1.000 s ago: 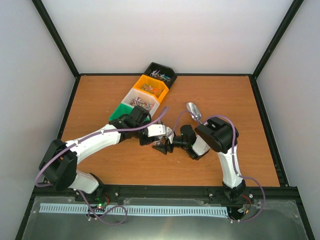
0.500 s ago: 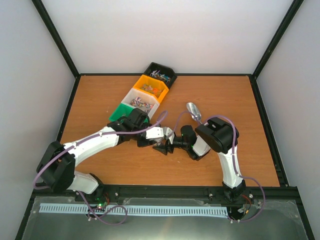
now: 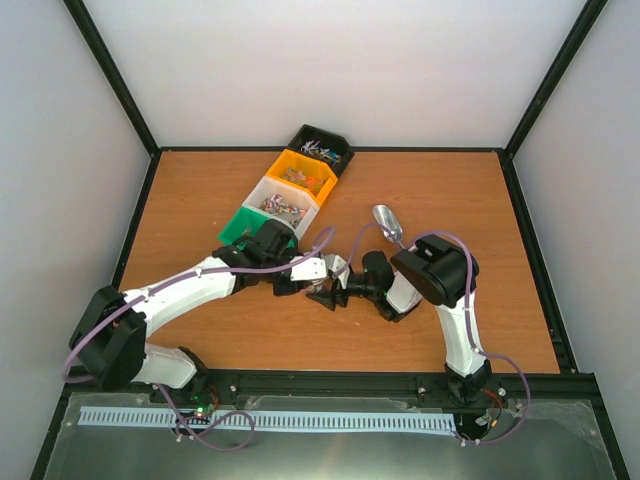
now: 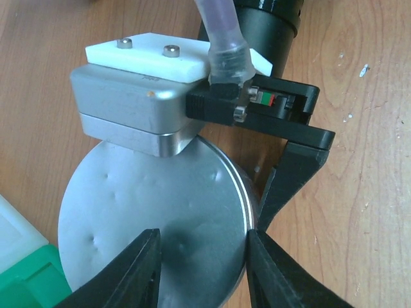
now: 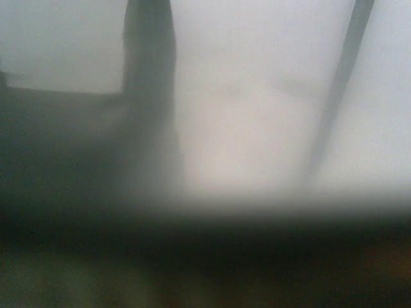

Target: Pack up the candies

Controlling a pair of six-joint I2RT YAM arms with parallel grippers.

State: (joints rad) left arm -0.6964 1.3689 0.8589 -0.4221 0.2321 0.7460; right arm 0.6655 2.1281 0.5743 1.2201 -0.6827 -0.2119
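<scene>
The candies [image 3: 284,207] lie as tiny mixed-colour sweets in the bins at the back left. A jar's round silver lid [image 4: 148,212] fills the left wrist view. My left gripper [image 4: 202,269] is open just above it, one finger over the lid's top and the other at its right rim. Nothing is between the fingers. My right gripper [image 3: 330,296] meets the left gripper [image 3: 312,280] at mid-table. One of the right gripper's black fingers [image 4: 292,170] presses against the jar's side under the lid; the other is hidden. The right wrist view is a blur.
A row of bins runs diagonally at the back left: black [image 3: 322,150], orange [image 3: 303,177], white [image 3: 268,196] and green [image 3: 238,226]. The green bin's corner [image 4: 26,282] lies close beside the lid. A silver spoon [image 3: 387,222] lies behind the right arm.
The left wrist has shifted slightly toward the near left over the jar. The right arm has not moved.
</scene>
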